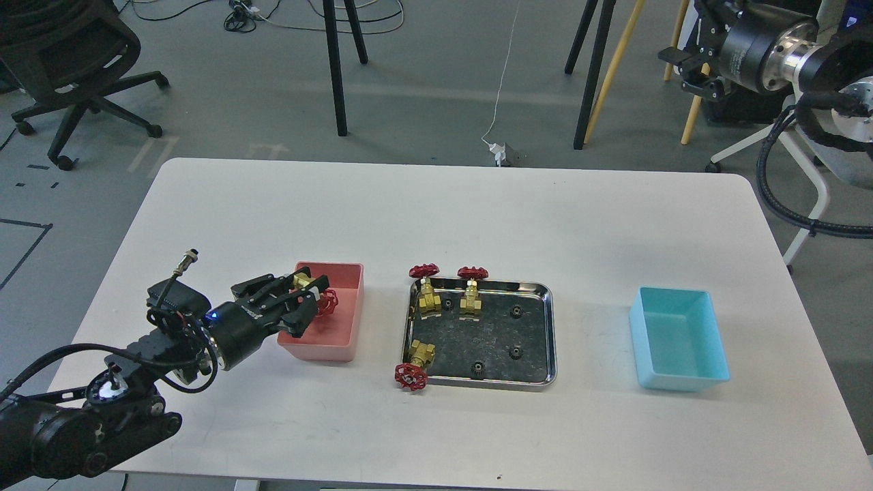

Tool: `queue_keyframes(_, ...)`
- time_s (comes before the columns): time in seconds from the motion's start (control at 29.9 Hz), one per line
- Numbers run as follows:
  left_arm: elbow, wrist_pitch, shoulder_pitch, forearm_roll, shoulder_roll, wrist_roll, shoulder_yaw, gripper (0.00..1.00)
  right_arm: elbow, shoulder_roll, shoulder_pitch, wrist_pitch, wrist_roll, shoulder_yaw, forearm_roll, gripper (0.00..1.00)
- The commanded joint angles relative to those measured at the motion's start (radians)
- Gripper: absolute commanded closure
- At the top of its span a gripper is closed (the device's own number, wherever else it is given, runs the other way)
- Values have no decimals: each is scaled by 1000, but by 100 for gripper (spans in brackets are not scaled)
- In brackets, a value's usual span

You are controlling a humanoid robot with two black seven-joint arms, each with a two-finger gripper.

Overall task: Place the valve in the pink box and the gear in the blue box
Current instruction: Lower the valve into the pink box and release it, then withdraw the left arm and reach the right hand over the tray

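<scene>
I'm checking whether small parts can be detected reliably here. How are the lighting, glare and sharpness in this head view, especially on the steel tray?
Head view: even, soft overhead light with faint shadows beside the pink box and blue box; the steel tray has a mottled reflective floor and bright rim highlights, so the black gears show little contrast; the valve in the left gripper is sharp; no motion blur visible.

Bright even light, soft shadows — sharp focus
</scene>
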Motion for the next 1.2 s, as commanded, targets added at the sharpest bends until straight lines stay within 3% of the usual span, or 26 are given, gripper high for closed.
queue_keyframes(0.0, -12, 0, -4, -30, 1, 3, -4, 22, 2, 1, 1, 0, 0, -1, 0, 1)
queue_keyframes(0.2, -35, 0, -13, -77, 3, 0, -68, 6, 2, 9, 3, -3, 2, 2, 2, 1)
queue_keyframes(0.3, -69, -10, -22, -148, 15, 0, -163, 2, 14, 7, 6, -3, 0, 1, 2, 1)
queue_keyframes(0.47, -87, -318, -103, -450, 53, 14, -422, 2, 96, 3, 3, 29, 1, -62, -12, 2)
queue_keyframes(0.57, -74, -499, -190, -655, 75, 70, -565, 2, 153, 3, 55, 93, 32, -201, -98, 2)
queue_keyframes(0.67, -48, -616, -292, -833, 127, 120, -639, 2, 234, 1, 110, 148, 84, -368, -210, 2)
queue_keyframes(0.8, 21, -642, -466, -999, 168, 161, -631, 2, 314, 4, 208, 185, 167, -586, -362, 2)
queue_keyframes(1.0, 169, -644, -655, -1002, 175, 164, -624, 2, 393, 93, 304, 185, 287, -908, -609, 2)
queue_keyframes(1.17, 241, -651, -763, -1002, 181, 164, -624, 2, 368, 196, 314, 185, 318, -1071, -730, 2)
